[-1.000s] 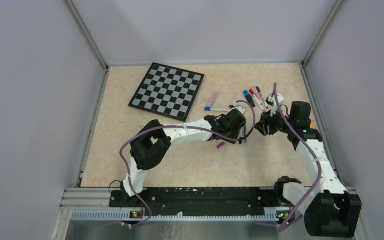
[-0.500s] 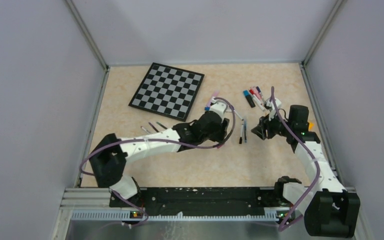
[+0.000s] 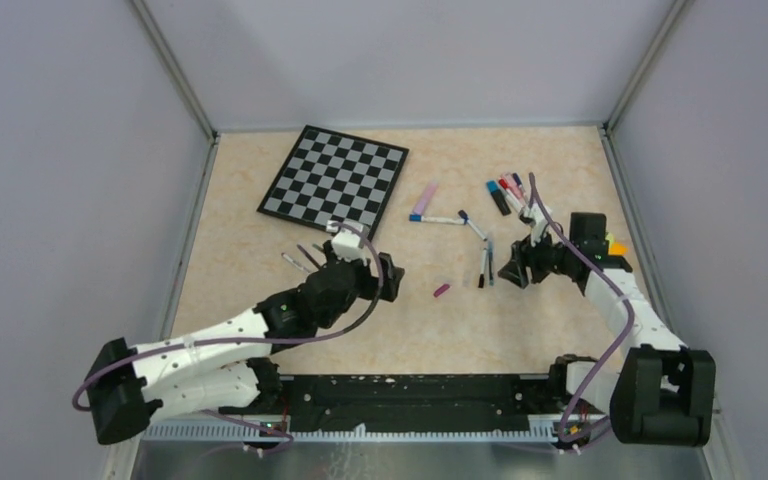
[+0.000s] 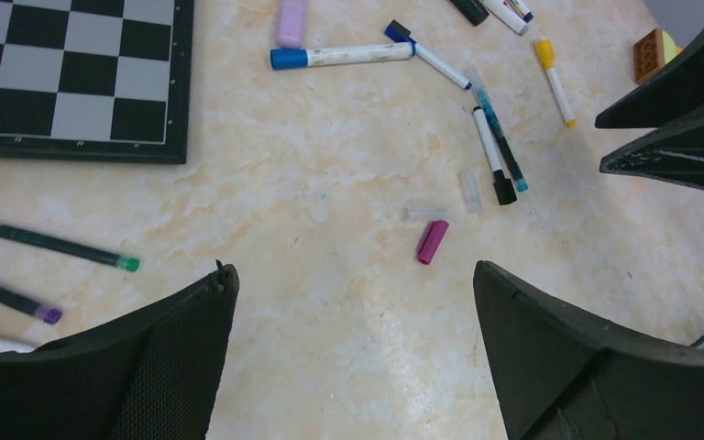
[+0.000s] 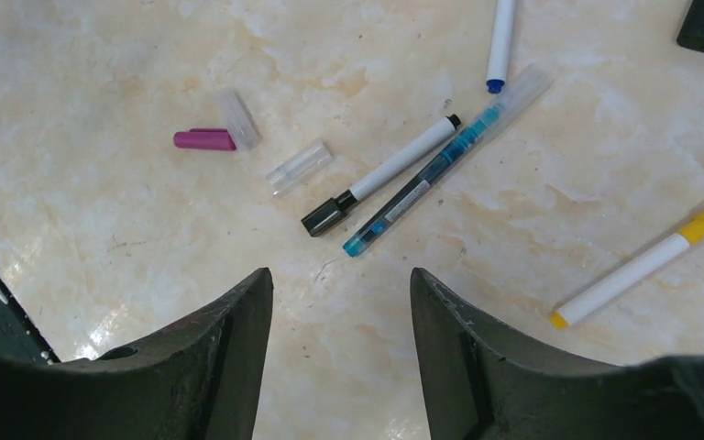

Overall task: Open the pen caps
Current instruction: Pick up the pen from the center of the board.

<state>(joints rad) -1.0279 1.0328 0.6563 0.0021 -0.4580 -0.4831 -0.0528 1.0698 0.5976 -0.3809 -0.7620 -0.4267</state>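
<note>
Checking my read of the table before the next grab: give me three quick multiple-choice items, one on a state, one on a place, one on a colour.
1. The left fingers are: A) open and empty B) shut on a pen C) shut on a cap.
2. The magenta cap lies: A) on a pen B) on the bare table C) between the left fingers.
3. The cap on the longest white marker is: A) red B) blue C) green.
Key: 1 A, nothing sits between them; 2 B, it lies loose beside clear caps; 3 B, its capped end is blue.
</note>
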